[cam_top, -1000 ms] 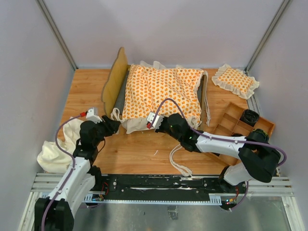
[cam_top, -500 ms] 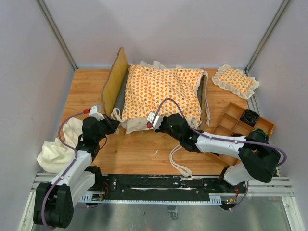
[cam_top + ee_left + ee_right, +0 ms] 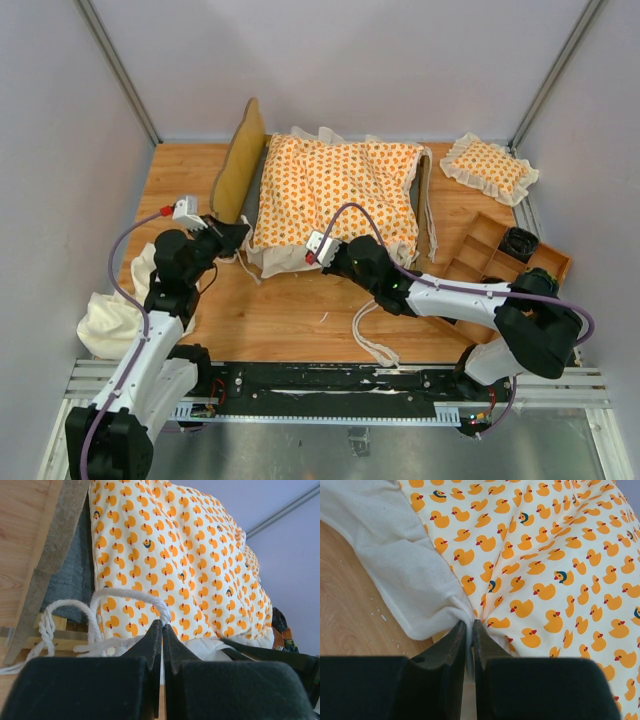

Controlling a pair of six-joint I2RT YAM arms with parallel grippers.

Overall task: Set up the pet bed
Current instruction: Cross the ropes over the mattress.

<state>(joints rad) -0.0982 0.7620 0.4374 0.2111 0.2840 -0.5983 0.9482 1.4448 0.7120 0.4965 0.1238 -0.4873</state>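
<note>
The light-wood bed frame [image 3: 238,165] stands at the back with its scalloped headboard on the left. The large duck-patterned cushion [image 3: 335,190] with cream ruffle lies on it; it also shows in the left wrist view [image 3: 190,560] and the right wrist view [image 3: 555,555]. My left gripper [image 3: 238,238] is shut on a white tie string [image 3: 125,597] at the cushion's near-left corner, beside the frame's grey base [image 3: 70,575]. My right gripper [image 3: 318,250] is shut on the cushion's cream ruffle [image 3: 405,575] at its near edge.
A small square duck-patterned pillow [image 3: 490,168] lies at the back right. A wooden compartment tray [image 3: 505,258] sits at the right. A plain cream cloth [image 3: 115,315] is bunched at the left edge. Loose white tie strings [image 3: 372,340] trail on the table near the front.
My left gripper has moved up and back toward the frame with the tie string in it. The right arm has not moved.
</note>
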